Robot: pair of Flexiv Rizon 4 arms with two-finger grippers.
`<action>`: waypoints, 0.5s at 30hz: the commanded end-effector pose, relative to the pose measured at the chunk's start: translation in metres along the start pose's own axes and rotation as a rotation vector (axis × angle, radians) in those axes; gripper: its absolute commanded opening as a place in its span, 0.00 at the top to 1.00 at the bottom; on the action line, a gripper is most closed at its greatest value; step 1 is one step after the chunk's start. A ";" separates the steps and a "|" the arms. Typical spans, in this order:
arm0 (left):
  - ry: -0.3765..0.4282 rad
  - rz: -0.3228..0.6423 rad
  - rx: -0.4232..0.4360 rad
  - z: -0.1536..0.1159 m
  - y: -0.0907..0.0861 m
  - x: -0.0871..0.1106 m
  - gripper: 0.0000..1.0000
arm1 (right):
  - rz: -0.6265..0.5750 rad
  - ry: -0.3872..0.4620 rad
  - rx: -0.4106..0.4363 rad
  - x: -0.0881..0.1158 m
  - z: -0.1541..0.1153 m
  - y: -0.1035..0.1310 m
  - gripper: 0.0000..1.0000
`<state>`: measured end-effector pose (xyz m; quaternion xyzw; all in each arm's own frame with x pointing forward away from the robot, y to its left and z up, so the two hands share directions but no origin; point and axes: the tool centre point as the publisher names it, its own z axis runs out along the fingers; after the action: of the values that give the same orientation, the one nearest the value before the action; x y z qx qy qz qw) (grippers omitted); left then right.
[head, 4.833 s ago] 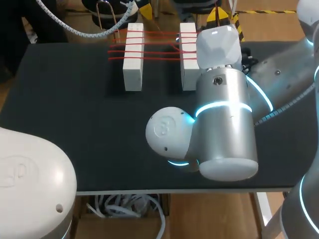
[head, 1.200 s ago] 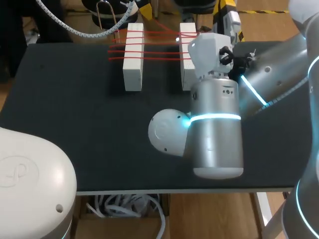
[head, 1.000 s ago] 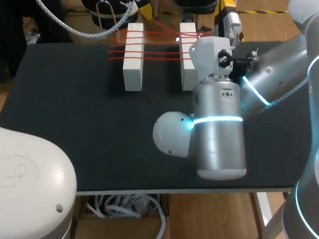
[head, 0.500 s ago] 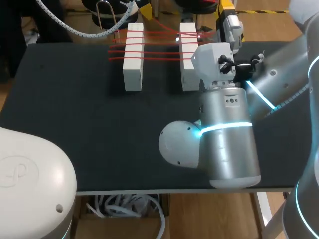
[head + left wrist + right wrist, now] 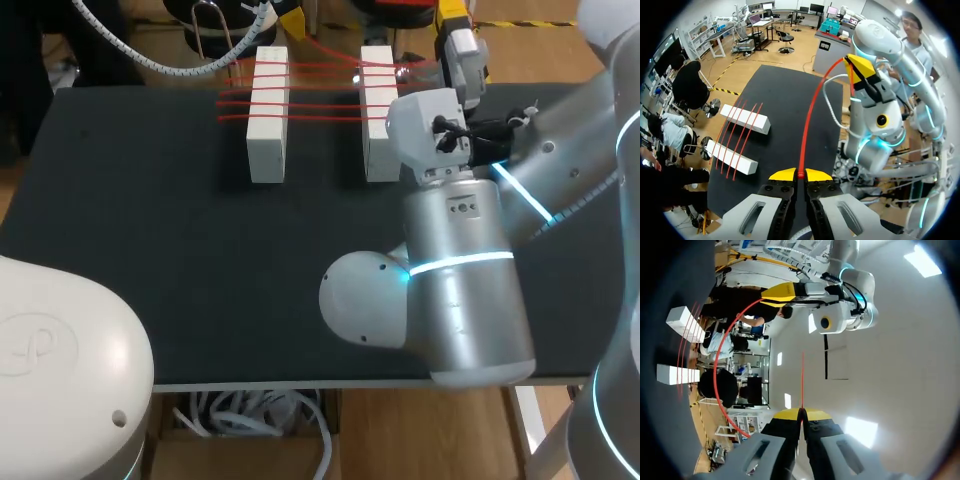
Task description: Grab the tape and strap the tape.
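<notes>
while the black surface [image 5: 150, 220] lies well ahead of the left fingers [image 5: 792, 175], its two white blocks [image 5: 268, 112] already carry several red strands [image 5: 320, 102], so strapping looks under way. the red tape [image 5: 808, 117] arcs free between the left fingers and right fingers [image 5: 794, 415], each pinched tight on it. next it likely needs bending round into a loop, its ends brought together in the air.

Left gripper [image 5: 800, 174] fingers [image 5: 783, 175] pinch red tape [image 5: 809, 115] (arcing to right gripper [image 5: 853, 64]).

The tape [image 5: 322, 100] is red, the blocks [image 5: 268, 110] white, the table [image 5: 150, 220] black.
</notes>
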<state>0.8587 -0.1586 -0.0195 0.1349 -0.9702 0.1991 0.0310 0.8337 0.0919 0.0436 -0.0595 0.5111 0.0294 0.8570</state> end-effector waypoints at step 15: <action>0.000 0.000 -0.002 0.000 0.000 0.000 1.00 | -0.163 0.005 -0.079 -0.025 0.003 0.006 1.00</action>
<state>0.8587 -0.1586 -0.0195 0.1349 -0.9702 0.1991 0.0310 0.8234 0.1036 0.0586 -0.1204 0.5066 -0.0147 0.8536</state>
